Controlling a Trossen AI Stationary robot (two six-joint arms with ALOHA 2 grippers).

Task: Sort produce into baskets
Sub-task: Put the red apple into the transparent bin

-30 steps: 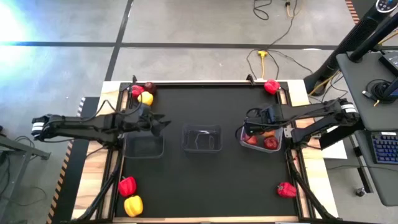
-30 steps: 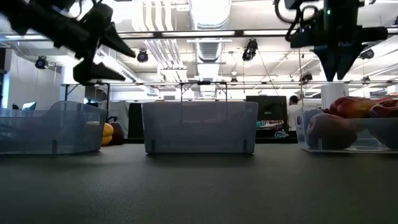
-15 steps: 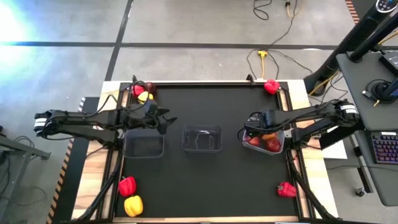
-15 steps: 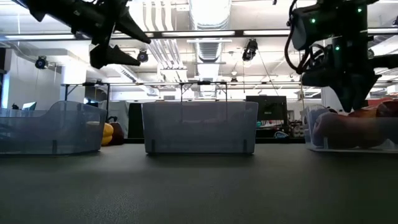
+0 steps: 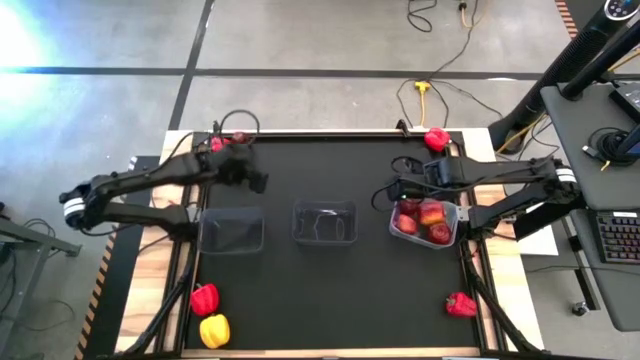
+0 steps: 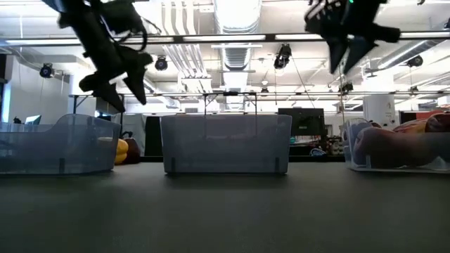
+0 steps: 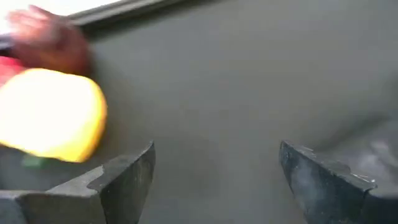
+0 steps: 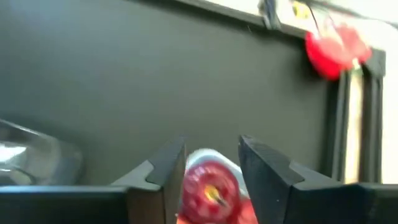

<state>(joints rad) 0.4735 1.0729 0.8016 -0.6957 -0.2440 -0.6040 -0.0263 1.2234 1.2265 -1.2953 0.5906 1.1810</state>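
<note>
My left gripper (image 5: pixel 256 181) is open and empty, above the mat just right of a fruit cluster at the far left corner. That cluster holds a yellow pepper (image 7: pixel 53 112), a maroon apple (image 7: pixel 50 38) and a red pepper (image 5: pixel 215 143). My right gripper (image 5: pixel 396 190) is open and empty, raised by the far left corner of the right tub (image 5: pixel 452 232). This tub holds several red fruits and one orange-red fruit (image 5: pixel 432 211). The middle tub (image 5: pixel 323 222) and the left tub (image 5: pixel 232 232) hold nothing.
A red pepper (image 5: pixel 436 138) lies at the far right corner and another (image 5: pixel 460 304) at the near right. A red pepper (image 5: pixel 205 298) and a yellow pepper (image 5: pixel 214 330) lie at the near left. Bare mat lies between the tubs and the near edge.
My left gripper has swung toward the far left corner, closer to the fruit cluster, and has turned. My right gripper has dipped into the right tub, then risen and moved toward the far edge, clear of the tub.
</note>
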